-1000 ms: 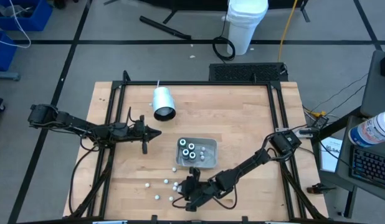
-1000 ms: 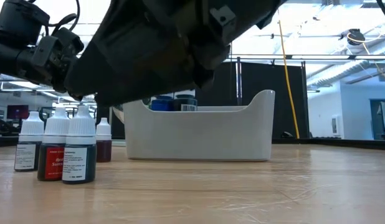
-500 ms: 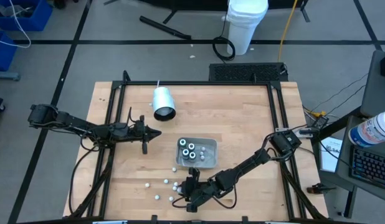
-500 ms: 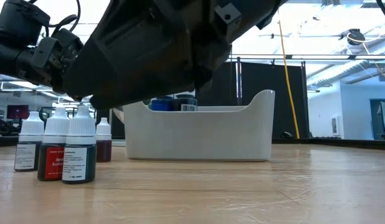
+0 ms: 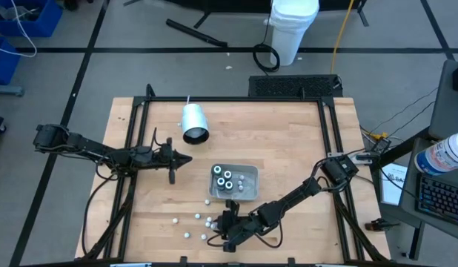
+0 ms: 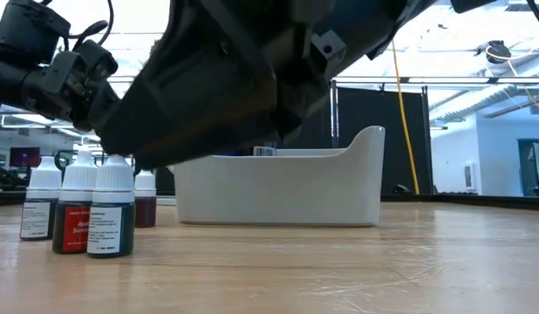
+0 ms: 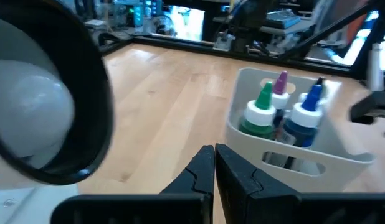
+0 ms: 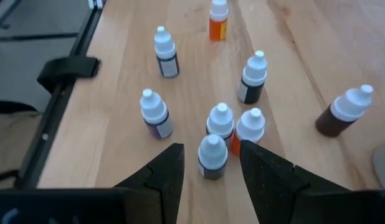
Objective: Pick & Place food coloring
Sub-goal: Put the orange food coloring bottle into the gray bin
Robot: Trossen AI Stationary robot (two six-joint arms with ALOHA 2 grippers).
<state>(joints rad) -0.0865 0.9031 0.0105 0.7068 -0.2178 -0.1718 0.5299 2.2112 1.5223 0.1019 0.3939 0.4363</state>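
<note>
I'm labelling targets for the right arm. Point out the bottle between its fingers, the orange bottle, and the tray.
bottle between the fingers [image 8: 212,155], right wrist view, white cap.
orange bottle [image 8: 218,25], right wrist view, orange body.
tray [image 6: 278,187], low view, front wall.

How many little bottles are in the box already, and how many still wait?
Four capped bottles stand in the grey tray. The right end effector hovers open around a white-capped bottle, not gripping. Eight bottles stand on the table in its view. The left end effector waits shut by the white cup.
</note>
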